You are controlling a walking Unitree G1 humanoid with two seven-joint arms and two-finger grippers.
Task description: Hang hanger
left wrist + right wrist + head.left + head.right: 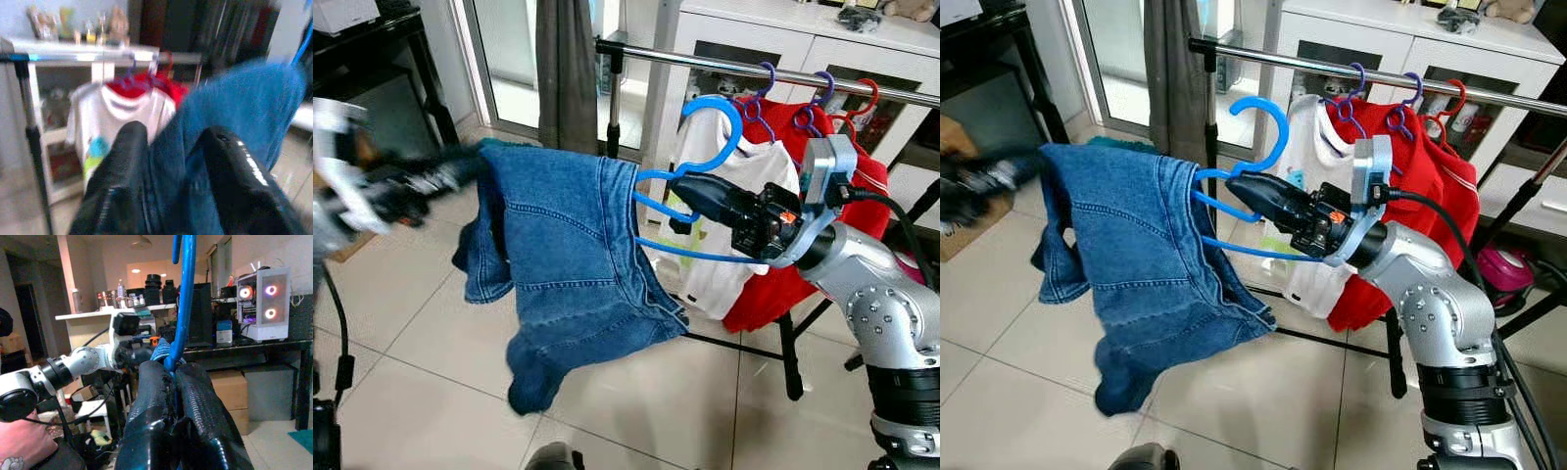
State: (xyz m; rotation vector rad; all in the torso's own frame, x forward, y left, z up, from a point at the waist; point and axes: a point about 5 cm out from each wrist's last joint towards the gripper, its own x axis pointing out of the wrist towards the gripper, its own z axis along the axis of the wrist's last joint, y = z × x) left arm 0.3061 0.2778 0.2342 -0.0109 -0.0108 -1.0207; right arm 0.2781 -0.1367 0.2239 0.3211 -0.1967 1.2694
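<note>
Right pincer [1239,183] is gripping one bright blue plastic hanger [1268,132] carrying a blue denim garment [1136,264] at centre; left pincer [168,161] is pinching the denim at nine o'clock. One steel rail [705,64], at twelve o'clock, is holding three garment hangers.

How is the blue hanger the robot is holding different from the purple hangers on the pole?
The blue hanger is off the rail, pinched in the right gripper; the purple hangers hook over the rail. The blue hanger carries a denim garment, which the left gripper grips at the far edge; one purple hanger carries a white shirt. The blue hanger is tilted; the purple hangers hang straight. Both kinds have curved hooks.
</note>
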